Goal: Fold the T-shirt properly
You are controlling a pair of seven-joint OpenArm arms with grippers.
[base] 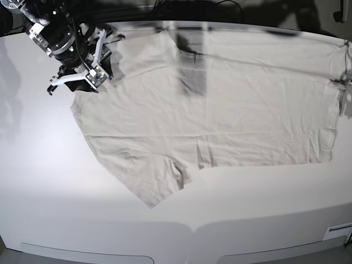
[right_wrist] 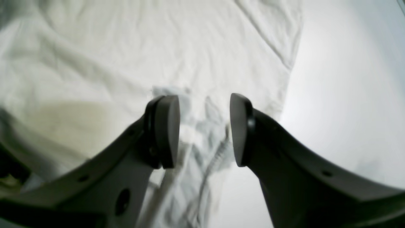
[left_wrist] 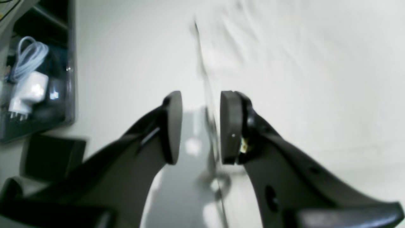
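The T-shirt lies spread nearly flat across the table, one sleeve toward the table's near edge; no fold is made yet. The right gripper hangs released over the shirt's edge, and the left gripper gapes beside its hem, gripping nothing.

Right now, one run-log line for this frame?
stage: pre-grasp | T-shirt: spread flat on white table | right gripper: open over shirt edge | left gripper: open above hem, holding nothing
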